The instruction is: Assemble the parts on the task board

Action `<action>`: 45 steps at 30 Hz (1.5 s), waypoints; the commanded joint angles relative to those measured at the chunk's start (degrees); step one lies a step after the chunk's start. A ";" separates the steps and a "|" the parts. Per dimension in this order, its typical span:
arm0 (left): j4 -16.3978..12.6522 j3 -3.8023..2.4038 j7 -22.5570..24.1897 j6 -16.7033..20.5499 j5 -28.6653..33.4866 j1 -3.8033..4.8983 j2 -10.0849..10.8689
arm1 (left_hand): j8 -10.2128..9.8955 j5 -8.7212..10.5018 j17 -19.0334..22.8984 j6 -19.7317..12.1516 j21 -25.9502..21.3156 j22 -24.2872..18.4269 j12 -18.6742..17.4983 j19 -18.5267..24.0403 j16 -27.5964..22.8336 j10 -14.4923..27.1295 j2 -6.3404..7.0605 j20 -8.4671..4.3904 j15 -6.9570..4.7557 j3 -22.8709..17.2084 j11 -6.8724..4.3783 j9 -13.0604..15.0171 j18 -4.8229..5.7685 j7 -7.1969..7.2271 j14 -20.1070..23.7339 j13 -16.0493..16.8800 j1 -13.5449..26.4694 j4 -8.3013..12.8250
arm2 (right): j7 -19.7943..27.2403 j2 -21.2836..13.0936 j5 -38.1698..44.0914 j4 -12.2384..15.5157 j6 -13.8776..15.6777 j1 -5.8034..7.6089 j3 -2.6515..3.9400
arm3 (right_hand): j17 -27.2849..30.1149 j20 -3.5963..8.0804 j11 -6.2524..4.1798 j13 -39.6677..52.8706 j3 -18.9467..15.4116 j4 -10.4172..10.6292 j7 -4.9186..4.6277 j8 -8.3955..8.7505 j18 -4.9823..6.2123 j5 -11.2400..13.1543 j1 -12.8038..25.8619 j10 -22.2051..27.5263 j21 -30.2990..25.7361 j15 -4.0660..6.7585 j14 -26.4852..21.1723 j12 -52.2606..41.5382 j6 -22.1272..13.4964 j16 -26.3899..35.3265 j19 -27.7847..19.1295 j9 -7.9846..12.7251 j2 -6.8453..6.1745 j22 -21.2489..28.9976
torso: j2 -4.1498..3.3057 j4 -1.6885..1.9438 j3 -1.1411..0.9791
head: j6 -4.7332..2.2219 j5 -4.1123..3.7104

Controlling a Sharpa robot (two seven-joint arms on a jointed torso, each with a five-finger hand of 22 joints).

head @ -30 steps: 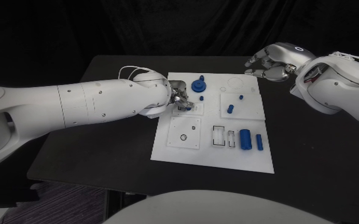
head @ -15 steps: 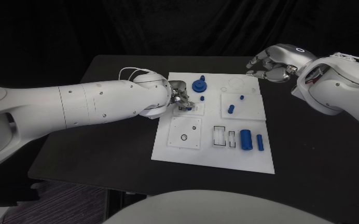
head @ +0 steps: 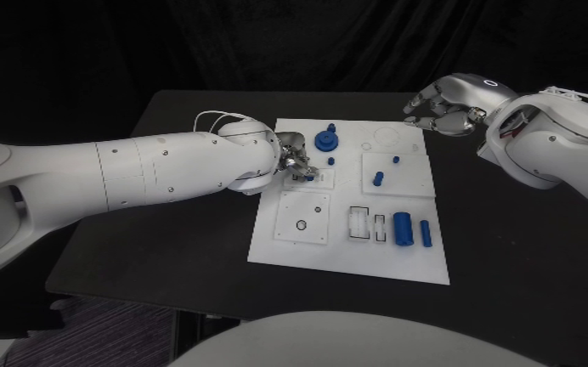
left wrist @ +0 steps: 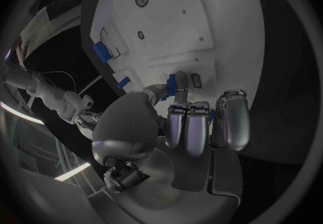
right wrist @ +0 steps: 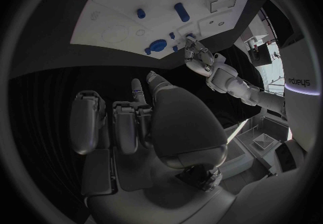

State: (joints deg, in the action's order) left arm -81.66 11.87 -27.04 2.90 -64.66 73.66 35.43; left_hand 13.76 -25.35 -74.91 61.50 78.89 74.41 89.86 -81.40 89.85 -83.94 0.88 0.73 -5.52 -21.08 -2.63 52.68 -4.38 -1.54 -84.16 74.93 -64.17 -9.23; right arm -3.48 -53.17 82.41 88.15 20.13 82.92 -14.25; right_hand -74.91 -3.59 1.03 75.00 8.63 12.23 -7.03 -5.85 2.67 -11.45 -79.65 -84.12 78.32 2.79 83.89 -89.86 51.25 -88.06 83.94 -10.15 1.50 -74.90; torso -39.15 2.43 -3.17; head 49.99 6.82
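On the left part of the task board [head: 349, 252], near its far edge, the left hand [head: 291, 160] works at a small blue part [head: 309, 177]. Its fingers [left wrist: 190, 127] are curled down together over the spot, and the left wrist view shows a small blue piece [left wrist: 177, 84] right at their tips, against the white surface; whether it is truly pinched or only touched I cannot tell. My reading is that the step in hand is seating this piece into its place on the board. The next move probably calls for a steady downward press with the piece kept upright, then a clean release.

Off the board's far right corner, above the black bench [head: 183, 214], the right hand [head: 443, 112] hangs with its fingers [right wrist: 128, 121] curled in on nothing, taking no part.

From the head view comes the overall layout: a blue round part [head: 326, 140] just beyond the left hand, two small pegs [head: 379, 178] on the right-hand plate, and two blue cylinders [head: 404, 228] lying near the right edge. That view hides the contact point behind the left arm; the left wrist view opens it up. From the right wrist view the round part [right wrist: 158, 45] and the left hand [right wrist: 199, 54] appear from the far side.
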 commanded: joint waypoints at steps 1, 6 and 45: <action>-0.02 0.29 -0.21 -1.23 0.34 -0.56 0.10 | -0.24 0.29 -15.09 -0.08 -0.21 -0.03 0.14 0.23 0.15 -6.06 -0.52 0.02 -0.18 -1.79 -0.16 0.03 0.28 0.24 -5.84 15.07 -0.08 1.38 | -1.25 -0.10 0.09 0.05 -0.58 -0.15 0.04 | -13.20 -0.34 0.41 15.00 -0.05 -0.37 0.14 0.24 0.15 -0.31 -0.66 -5.88 -0.26 -0.46 5.44 -0.14 0.41 0.26 0.52 0.07 0.10 -11.33 | -0.01 -0.03 -0.02 | 0.01 0.07; -0.06 0.29 -0.23 -1.38 0.34 -0.61 0.22 | -0.24 0.29 -15.09 -0.08 -0.21 -0.03 0.14 0.23 0.15 -6.06 -0.52 0.02 -0.18 -1.79 -0.16 0.03 0.28 0.24 -5.84 15.07 -0.08 1.38 | -1.37 -0.04 0.09 0.02 -0.69 -0.15 0.04 | -13.19 -0.35 0.42 15.00 0.01 -0.45 0.14 0.28 0.15 -0.43 -0.70 -5.88 -0.27 -0.45 5.44 -0.14 0.42 0.27 0.52 0.08 0.10 -11.33 | 0.00 -0.02 -0.02 | 0.01 0.09; 0.34 0.29 0.31 -2.63 0.34 -0.72 0.26 | -2.52 13.22 -15.09 0.55 -1.13 0.03 0.14 0.53 0.15 -6.06 -0.06 0.52 0.35 3.70 0.47 0.69 0.16 -0.39 -5.84 15.07 7.55 -4.92 | -2.20 -0.02 0.09 -0.06 -2.36 -0.24 0.04 | -13.16 -0.37 0.48 15.00 0.49 -1.14 0.07 0.52 0.15 -1.03 -1.16 -5.88 -0.33 -0.49 5.44 -0.14 0.61 0.31 0.53 0.16 0.04 -11.32 | -0.02 0.00 0.00 | 0.01 0.44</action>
State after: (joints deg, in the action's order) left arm -81.35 11.84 -26.59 2.22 -64.69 73.41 35.79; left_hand 11.52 -12.36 -74.91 61.85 77.98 74.43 89.85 -81.00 89.85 -83.94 0.71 1.14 -5.51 -17.57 -2.63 53.51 -4.38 -1.64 -84.15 74.93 -57.27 -13.99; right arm -4.58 -53.15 82.41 88.08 18.35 82.82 -14.25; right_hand -74.91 -3.59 1.15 75.06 9.09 11.45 -6.82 -5.59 2.67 -12.34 -80.25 -84.01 78.32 2.79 83.89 -89.95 51.47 -88.06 83.94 -10.07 1.68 -74.94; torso -39.15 2.42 -3.16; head 49.99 7.23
